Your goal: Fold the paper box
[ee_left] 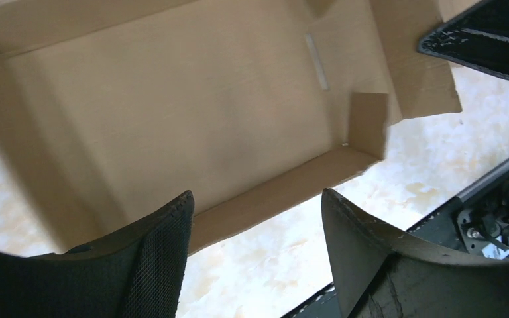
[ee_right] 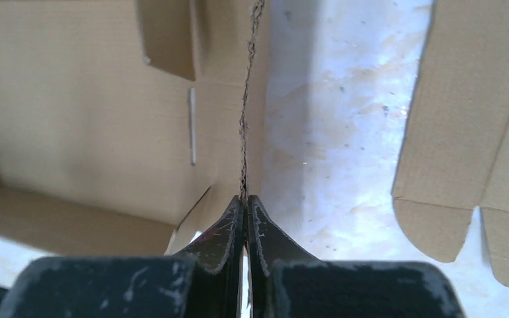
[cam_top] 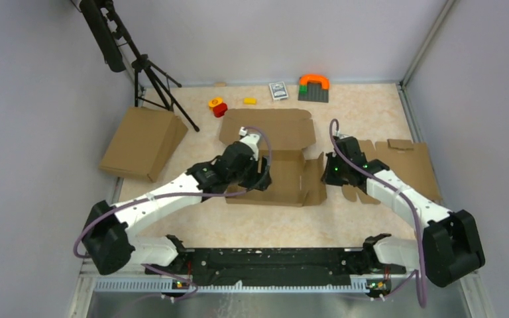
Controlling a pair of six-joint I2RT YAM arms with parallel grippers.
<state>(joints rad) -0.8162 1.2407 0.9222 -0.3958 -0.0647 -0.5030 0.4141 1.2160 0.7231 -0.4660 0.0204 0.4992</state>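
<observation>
The paper box is mid-table, between the two arms, open face up. Tray long axis runs left-right. The lid panel lies flat on the far side, pointing away from the bases. The near wall and the right side wall are standing. The slit and small corner tab show in the right wrist view.

The right gripper has its fingers together, clamped on the top edge of the box's right side wall, which shows edge-on as one corrugated line between the pads. In the top view it sits at the box's right end.

The left gripper has its fingers apart with nothing between them, and hovers over the near wall of the tray looking into the floor panel. In the top view it is over the left half of the tray.

Surface: beige marbled tabletop with a black rail along the near edge. Pale grey walls, metal post in the far right corner.

Other items:
- a closed brown box at far left
- a black tripod behind it
- a flat notched cardboard blank just right of the right gripper
- along the far edge, a red-yellow toy, a yellow block, a card deck and a grey baseplate with an orange arch
</observation>
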